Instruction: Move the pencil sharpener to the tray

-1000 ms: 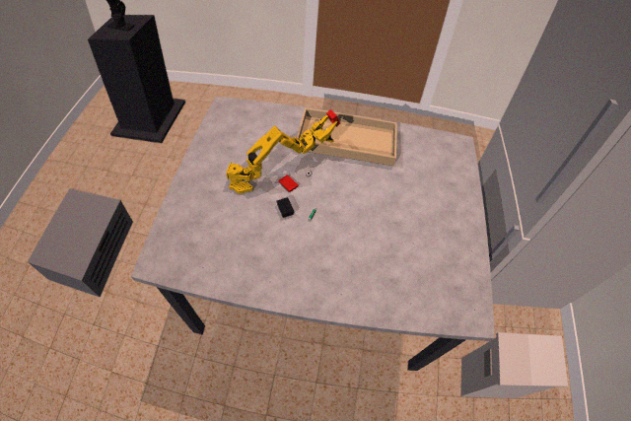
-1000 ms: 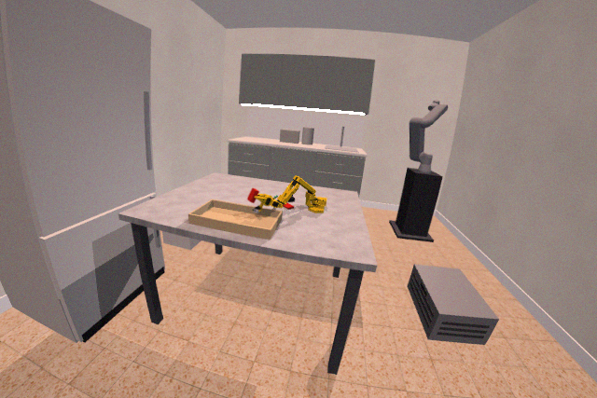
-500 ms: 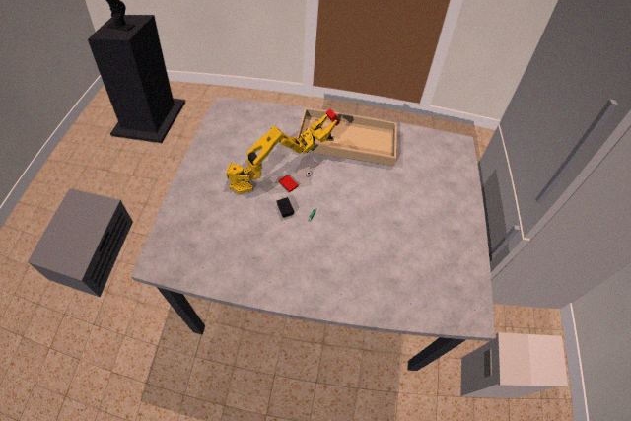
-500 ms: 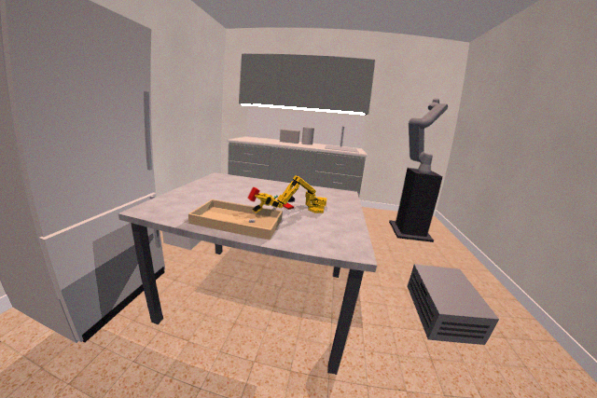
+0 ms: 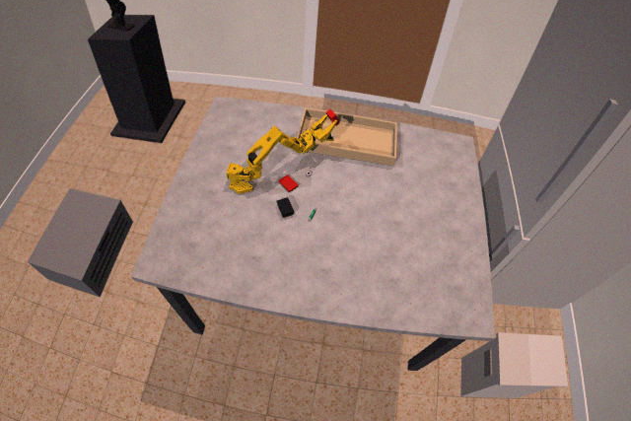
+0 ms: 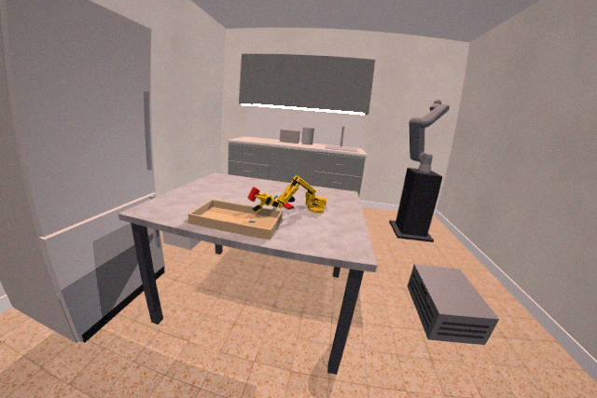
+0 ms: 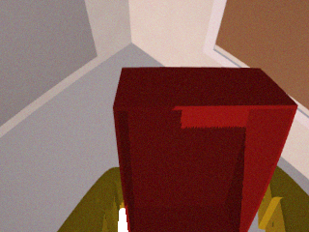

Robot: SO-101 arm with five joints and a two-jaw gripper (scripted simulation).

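Two parts of the job look about settled, I judge: the red box (image 5: 332,115) (image 6: 253,194) (image 7: 208,89) is uncapped, and the small grey piece in the tray (image 5: 356,157) (image 6: 231,228) is most likely the pencil sharpener (image 6: 251,221). The wrist view shows no sharpener in the part of the box I can see.

Left to do: carry the box away, stand it open side up, press the red lid (image 5: 288,182) (image 6: 288,206) down level and square over it, let go and leave everything still. The lid lies flat on the table, apart from the box.

My fingers (image 5: 326,118) are clamped on the box, holding it tilted above the tray. The sharpener is not between them; it lies lower, apart from both, on the tray's floor. In the top view I cannot make it out.
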